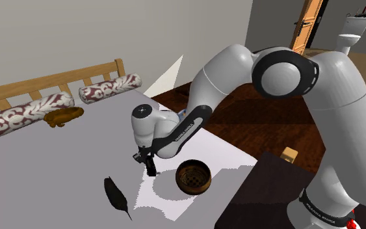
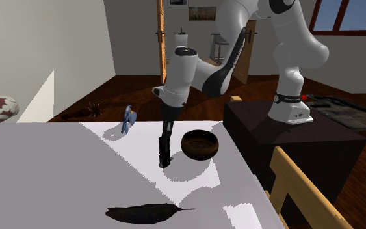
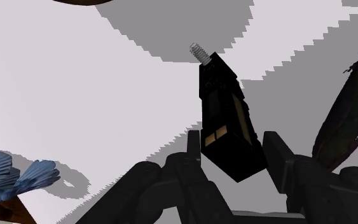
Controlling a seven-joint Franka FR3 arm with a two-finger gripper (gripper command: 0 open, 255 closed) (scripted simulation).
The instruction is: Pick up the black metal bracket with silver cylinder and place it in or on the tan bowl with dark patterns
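Black two-finger claw (image 3: pixel 233 143) clasps the black metal bracket with silver cylinder (image 3: pixel 224 105) across its blocky end; probably rigid, slick, light.

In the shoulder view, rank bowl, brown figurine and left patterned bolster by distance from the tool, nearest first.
1. Brown round bowl, beside the tool clasping the black metal bracket.
2. Brown figurine, far across the surface.
3. Red-and-white patterned bolster, behind the figurine.

Bowl (image 3: pixel 82 1), blue bird figure (image 3: pixel 12 181) and feather (image 3: pixel 339 121) are cut off by wrist-view edges. In the shoulder view, bracket (image 1: pixel 151 170) is hardly told from black gripper (image 1: pixel 146 161).
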